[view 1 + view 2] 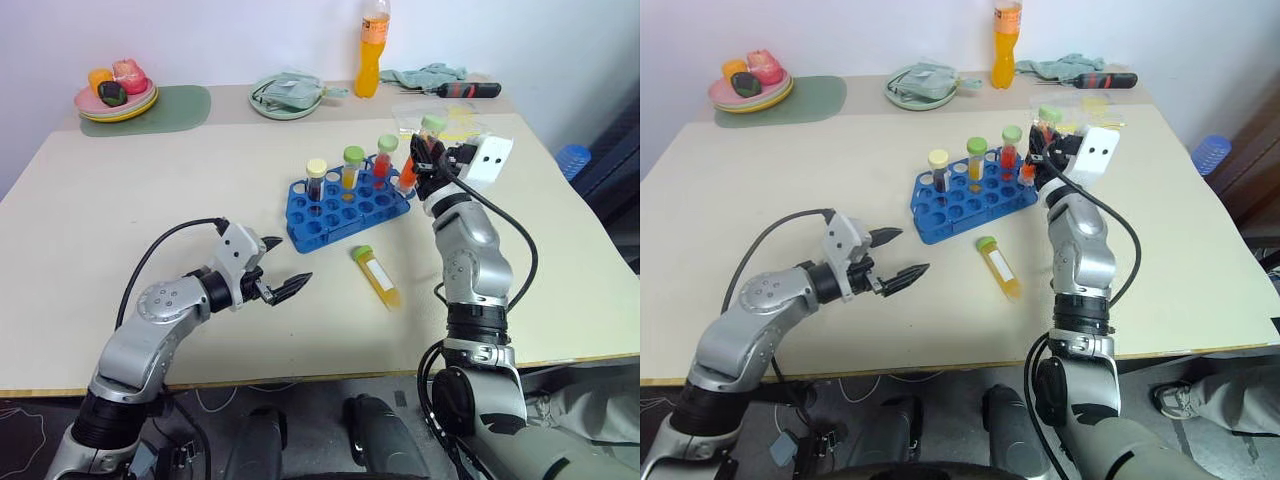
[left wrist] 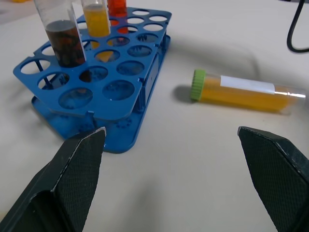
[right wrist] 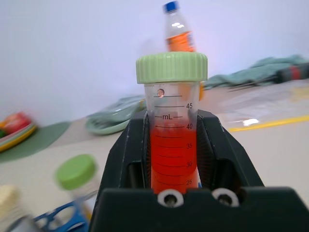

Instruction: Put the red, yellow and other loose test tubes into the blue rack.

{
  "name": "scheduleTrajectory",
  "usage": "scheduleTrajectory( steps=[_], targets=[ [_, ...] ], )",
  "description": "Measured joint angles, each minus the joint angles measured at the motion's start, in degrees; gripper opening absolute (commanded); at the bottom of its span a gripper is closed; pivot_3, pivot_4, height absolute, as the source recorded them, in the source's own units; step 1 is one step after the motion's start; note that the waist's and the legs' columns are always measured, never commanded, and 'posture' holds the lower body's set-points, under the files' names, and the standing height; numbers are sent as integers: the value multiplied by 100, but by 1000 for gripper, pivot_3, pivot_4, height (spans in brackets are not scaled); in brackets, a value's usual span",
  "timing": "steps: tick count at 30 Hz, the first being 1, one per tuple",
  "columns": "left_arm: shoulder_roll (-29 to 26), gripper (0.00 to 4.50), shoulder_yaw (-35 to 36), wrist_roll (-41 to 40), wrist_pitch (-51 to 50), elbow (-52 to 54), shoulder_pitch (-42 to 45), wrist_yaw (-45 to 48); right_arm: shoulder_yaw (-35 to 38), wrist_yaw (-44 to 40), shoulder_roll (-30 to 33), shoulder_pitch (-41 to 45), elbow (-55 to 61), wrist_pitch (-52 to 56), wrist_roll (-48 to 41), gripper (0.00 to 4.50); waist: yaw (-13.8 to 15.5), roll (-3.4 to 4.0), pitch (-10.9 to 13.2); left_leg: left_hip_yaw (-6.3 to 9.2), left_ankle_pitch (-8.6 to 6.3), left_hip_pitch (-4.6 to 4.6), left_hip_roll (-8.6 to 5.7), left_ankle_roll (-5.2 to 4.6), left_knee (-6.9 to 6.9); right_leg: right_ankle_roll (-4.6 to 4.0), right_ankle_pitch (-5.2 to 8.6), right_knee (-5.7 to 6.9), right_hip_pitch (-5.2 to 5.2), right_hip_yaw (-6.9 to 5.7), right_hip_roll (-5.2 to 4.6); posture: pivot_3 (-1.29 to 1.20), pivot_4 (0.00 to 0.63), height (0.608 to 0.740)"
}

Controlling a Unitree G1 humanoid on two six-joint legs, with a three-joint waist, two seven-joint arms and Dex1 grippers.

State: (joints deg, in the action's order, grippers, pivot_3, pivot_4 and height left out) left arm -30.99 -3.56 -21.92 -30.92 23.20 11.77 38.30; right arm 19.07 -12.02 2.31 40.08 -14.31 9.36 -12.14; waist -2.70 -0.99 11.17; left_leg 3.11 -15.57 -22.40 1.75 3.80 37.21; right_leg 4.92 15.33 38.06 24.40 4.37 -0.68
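The wide beige tabletop is carrying everything. Just beyond and beside the left gripper, the small bright blue plastic rack with a grid of round holes is sitting near the middle of the table, and three capped tubes are standing upright in its second row from the far side: a cream-capped tube of dark liquid, a green-capped tube of yellow liquid and a green-capped tube of red liquid.

The right gripper is hovering at the far right end of the rack, raised above the table. Its two black fingers are clamping a clear plastic tube with a pale green screw cap and orange-red liquid — the tube is standing upright between the pads, cap uppermost, with the printed scale facing the wrist camera.

The left gripper is hanging low over the bare tabletop on the near side of the rack, its black fingers spread fully apart and gripping nothing. Ahead of it, between its spread fingertips and to the side of the rack, a green-capped clear tube of yellow liquid with a white label is lying flat on the table — loose, touching neither the rack nor either gripper.
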Motion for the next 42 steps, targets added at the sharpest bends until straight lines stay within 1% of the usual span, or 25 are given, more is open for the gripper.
scheduleTrajectory(
  steps=[4, 8, 21, 30, 42],
  targets=[
    [-14, 4500, 6, -7, -11, 57, -12, 13, -27, 81, 5, 125, -655, -516, -10, 775, -20, 1, 1, 1, 0, 2, 1, 0, 0, 0, 0, 3, 0, 1, 2, 0, 150, 740],
    [-14, 4500, 12, -47, -92, 231, -31, 6, -75, 85, 10, 291, -1101, -799, -53, 775, -40, 2, 1, 1, 0, 2, 1, 0, 0, -1, 0, 3, 0, 1, 2, 0, 150, 740],
    [37, 4500, 8, -233, -247, 407, -44, -81, -197, 126, 114, 645, -2120, -1450, -69, 775, -123, 2, 1, 3, 0, 2, 1, 0, -1, -1, 0, 3, 0, 0, 2, 0, 150, 740],
    [46, 4500, 7, -241, -261, 407, -44, -124, -365, 106, 171, 727, -2554, -1922, 14, 775, -127, 2, 1, 3, 0, 2, 1, 0, -1, -1, 0, 3, 0, 1, 2, 0, 150, 740],
    [72, 4500, -2, -241, -275, 409, -44, -141, -645, 38, 223, 713, -2776, -2449, 275, 775, -138, 2, 1, 3, 0, 3, 2, 0, -2, -1, 0, 3, 0, 2, 3, 0, 150, 740]
  ],
)
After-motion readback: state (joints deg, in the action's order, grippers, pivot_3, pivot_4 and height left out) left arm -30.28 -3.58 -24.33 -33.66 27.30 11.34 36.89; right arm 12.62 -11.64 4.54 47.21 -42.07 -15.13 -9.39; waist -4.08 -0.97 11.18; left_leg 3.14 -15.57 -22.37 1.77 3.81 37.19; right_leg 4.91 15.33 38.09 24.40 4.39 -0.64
